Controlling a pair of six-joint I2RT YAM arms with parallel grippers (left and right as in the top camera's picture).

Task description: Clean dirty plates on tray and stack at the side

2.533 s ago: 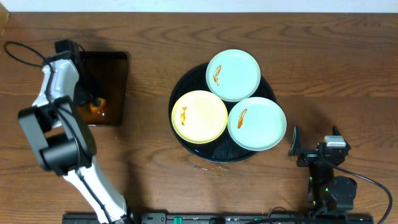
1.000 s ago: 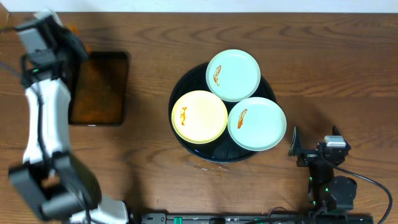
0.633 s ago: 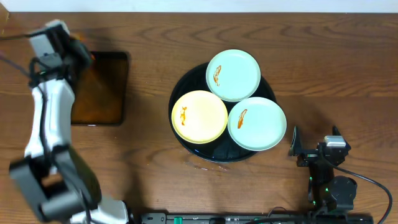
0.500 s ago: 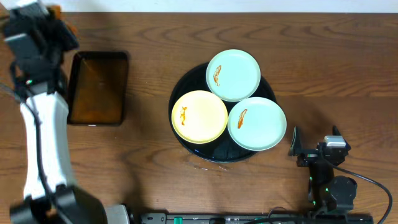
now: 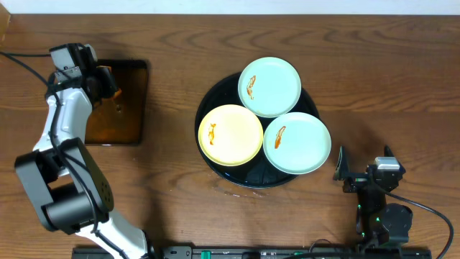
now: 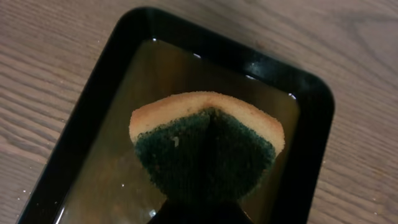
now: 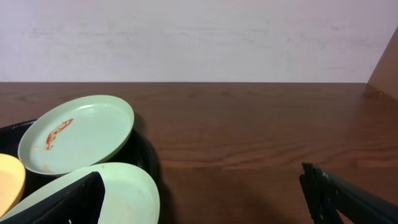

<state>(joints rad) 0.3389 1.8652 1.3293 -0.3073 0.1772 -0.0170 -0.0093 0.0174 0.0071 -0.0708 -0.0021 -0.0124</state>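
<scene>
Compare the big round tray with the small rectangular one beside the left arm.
The round tray is large and circular; the rectangular tray is smaller and oblong. The round tray carries three sauce-smeared plates; the rectangular tray shows a brown inside, a sponge above it. Both are glossy black with raised rims.

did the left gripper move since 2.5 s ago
Yes. The left gripper, shut on the sponge, went up the overhead image, from the rectangular tray's lower end to its upper end.
</scene>
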